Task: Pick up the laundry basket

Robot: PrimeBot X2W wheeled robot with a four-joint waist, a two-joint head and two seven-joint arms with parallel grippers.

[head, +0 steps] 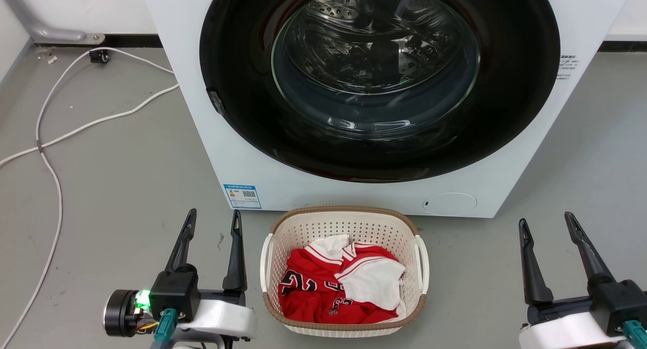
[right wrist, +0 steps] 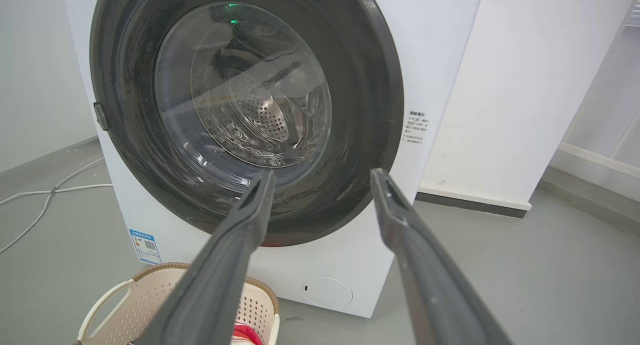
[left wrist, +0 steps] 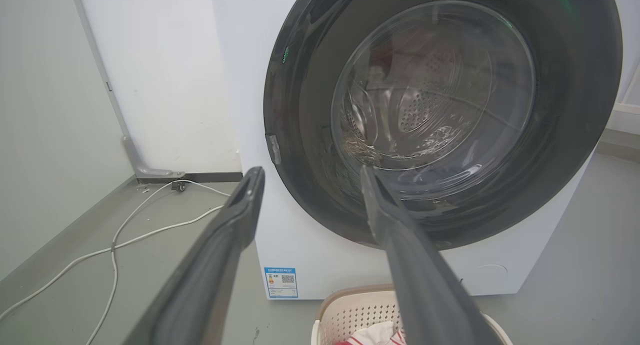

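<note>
L gripper (head: 214,215) (lower left) and R gripper (head: 545,218) (lower right) sit nearest the head camera, fingers pointing fwd toward the washing machine (head: 242,151). Both have fingers spread apart w/ nothing between them. Each wrist view shows the machine's front and part of the basket through the gap.

Laundry basket (head: 344,209) stands upright on the grey floor (head: 126,177) betw. the two grippers, just in front of the machine and below its round door. It holds a red-and-white garment (head: 323,283).

Key relation: basket lies to the right of L gripper and to the left of R gripper. Its long axis appears to run L–R across the robot, w/ a white handle at each end: left handle (head: 264,263), right handle (head: 423,263). L gripper's inner finger is just beside the left handle. R gripper is well apart from the right handle, so L arm is nearer. Finger height above the floor cannot be told.

Judgement: pick-up not yet begun; approach stage. Next move prob. needs each gripper brought inward to its own handle, R arm covering more ground. Risk: an uneven lift would tilt the load.

White cable (head: 50,136) lies on the floor at far left, well apart from the basket.
</note>
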